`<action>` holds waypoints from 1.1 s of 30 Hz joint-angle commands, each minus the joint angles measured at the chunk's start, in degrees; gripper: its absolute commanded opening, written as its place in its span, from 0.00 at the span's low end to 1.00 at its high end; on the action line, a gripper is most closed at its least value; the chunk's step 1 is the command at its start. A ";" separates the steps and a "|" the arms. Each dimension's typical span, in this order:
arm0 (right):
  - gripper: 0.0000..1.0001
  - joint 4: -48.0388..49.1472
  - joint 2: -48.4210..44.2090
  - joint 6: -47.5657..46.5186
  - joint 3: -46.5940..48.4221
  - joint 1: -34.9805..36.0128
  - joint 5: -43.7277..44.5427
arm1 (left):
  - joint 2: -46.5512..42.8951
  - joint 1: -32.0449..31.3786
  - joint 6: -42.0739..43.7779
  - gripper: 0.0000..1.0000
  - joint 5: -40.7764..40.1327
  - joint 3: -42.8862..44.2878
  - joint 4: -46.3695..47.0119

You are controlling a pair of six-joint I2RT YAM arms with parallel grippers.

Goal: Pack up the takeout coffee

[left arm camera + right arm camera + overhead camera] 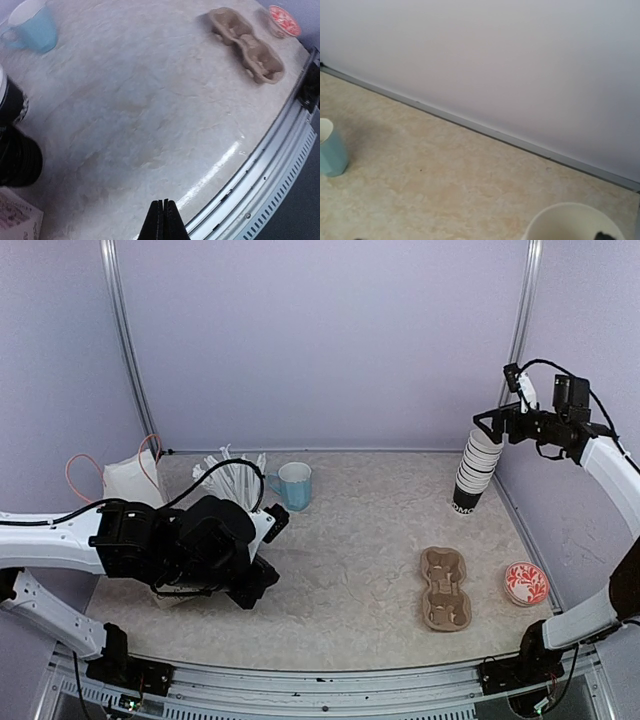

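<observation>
A tall, slightly tilted stack of black paper cups [472, 472] with white rims and white lettering at the base stands at the back right. My right gripper [488, 426] is open at the top of the stack. In the right wrist view the top cup's white inside [572, 225] sits at the lower right, with one fingertip [605, 235] over its rim. My left gripper [255, 590] [164, 205] is shut on nothing, well above the bare table at the front left. A black cup [10, 102] and a round black stack [17, 157] stand to its left.
A brown cardboard cup carrier [445, 588] [247, 42] lies at the front right, beside a red-and-white round dish [526, 583]. A light blue mug [295, 485] [330, 150], white sticks [232, 475] and a white bag [130, 480] stand at the back left. The table's metal edge [260, 180] runs close by my left gripper.
</observation>
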 commanded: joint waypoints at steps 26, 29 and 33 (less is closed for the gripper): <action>0.98 0.80 3.25 0.34 -0.26 0.95 -3.18 | 3.69 24.72 -40.74 0.00 -44.97 -6.91 -15.68; 0.98 1.07 3.61 0.74 -0.28 0.93 -3.51 | 5.35 27.78 -34.46 0.00 -46.10 -5.96 -10.47; 0.98 0.77 3.63 0.81 -0.06 1.00 -3.65 | 6.61 31.50 -29.19 0.00 -45.94 -4.55 -4.95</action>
